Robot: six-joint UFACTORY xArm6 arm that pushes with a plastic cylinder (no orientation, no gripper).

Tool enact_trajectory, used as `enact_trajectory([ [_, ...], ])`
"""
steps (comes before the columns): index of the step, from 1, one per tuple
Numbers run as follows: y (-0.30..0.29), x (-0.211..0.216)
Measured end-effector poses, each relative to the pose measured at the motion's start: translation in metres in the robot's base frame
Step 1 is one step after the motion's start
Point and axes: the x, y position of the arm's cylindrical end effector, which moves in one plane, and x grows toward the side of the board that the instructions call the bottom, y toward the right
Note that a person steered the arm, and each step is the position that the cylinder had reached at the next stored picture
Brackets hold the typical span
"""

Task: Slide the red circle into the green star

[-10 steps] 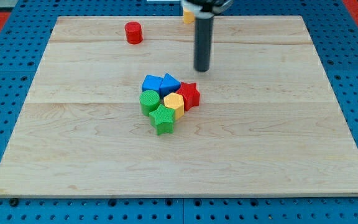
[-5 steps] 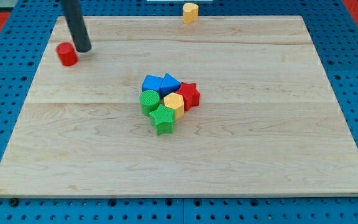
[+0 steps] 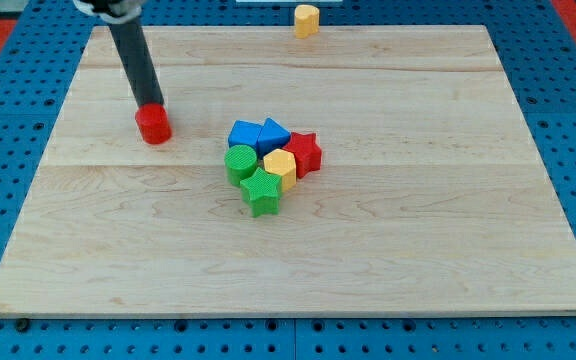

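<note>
The red circle (image 3: 153, 125) lies on the wooden board, left of centre. My tip (image 3: 149, 104) sits right at its upper edge, touching or nearly touching it, with the dark rod slanting up to the view's top left. The green star (image 3: 261, 192) lies at the bottom of a tight cluster near the board's middle, well to the right of and below the red circle.
The cluster also holds a green circle (image 3: 239, 161), a blue cube (image 3: 243, 135), a blue triangular block (image 3: 273, 133), a yellow hexagon (image 3: 281, 166) and a red star (image 3: 305, 152). A yellow block (image 3: 307, 19) sits at the board's top edge.
The rod swung from above the cluster to the board's left. The red circle went from the top edge down-left, then right and down towards the cluster, with my tip behind it.
</note>
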Motion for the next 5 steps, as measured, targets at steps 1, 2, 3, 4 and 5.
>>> enact_trajectory([
  [1, 0.005, -0.001],
  [2, 0.002, 0.043],
  [3, 0.002, 0.085],
  [4, 0.005, 0.108],
  [5, -0.019, 0.144],
])
